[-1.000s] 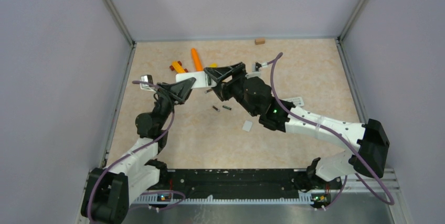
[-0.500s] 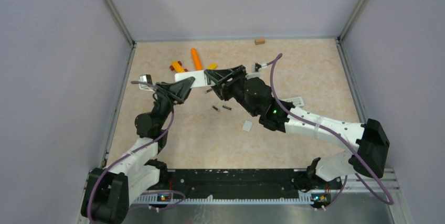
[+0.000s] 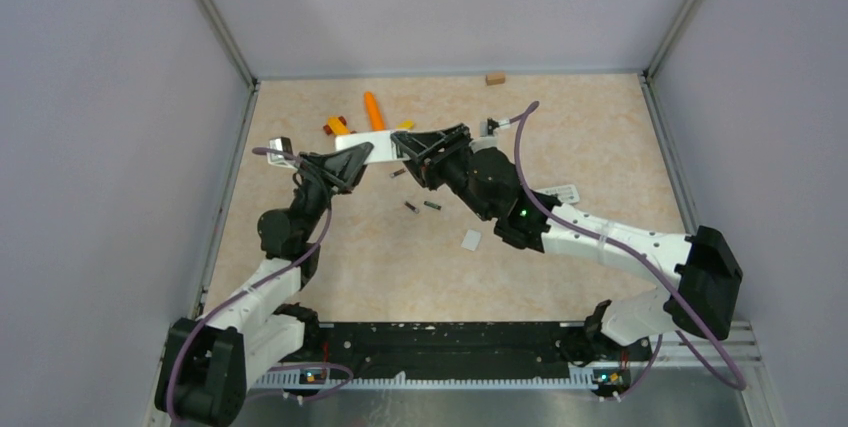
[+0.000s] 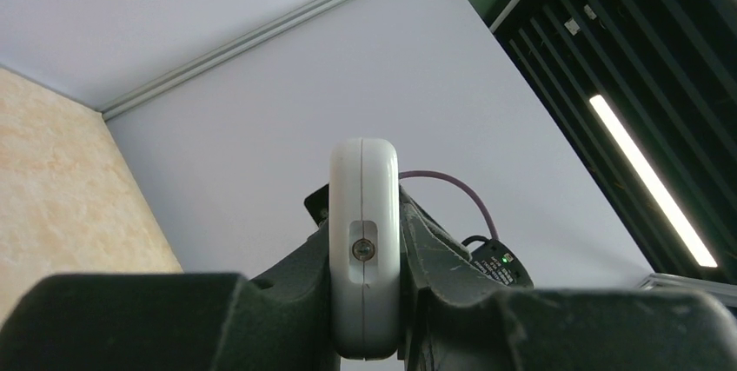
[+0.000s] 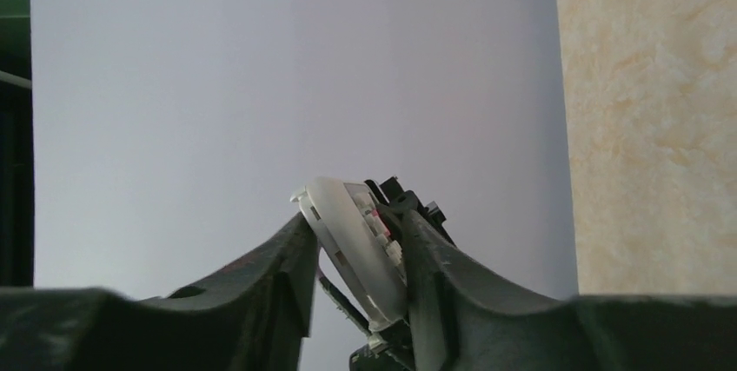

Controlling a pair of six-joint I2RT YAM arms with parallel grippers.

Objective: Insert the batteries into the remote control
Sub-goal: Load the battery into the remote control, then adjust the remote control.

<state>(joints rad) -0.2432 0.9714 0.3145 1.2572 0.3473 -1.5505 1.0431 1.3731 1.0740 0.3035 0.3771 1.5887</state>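
The white remote control is held up above the table between both arms. My left gripper is shut on its left end; the left wrist view shows the remote's narrow end face with a screw, pinched between the jaws of the left gripper. My right gripper grips the other end: in the right wrist view the remote sits tilted, button side against one finger, both fingers of the right gripper touching it. Three batteries lie on the table below: one under the remote, two nearer.
A small white cover piece lies near the right forearm. Orange blocks and a red-orange piece lie behind the remote. A wooden block sits at the back wall. A white ribbed piece lies just behind the right arm.
The right gripper's jaws have narrowed onto the remote's right end. Both grippers and the remote have stayed about where they were.
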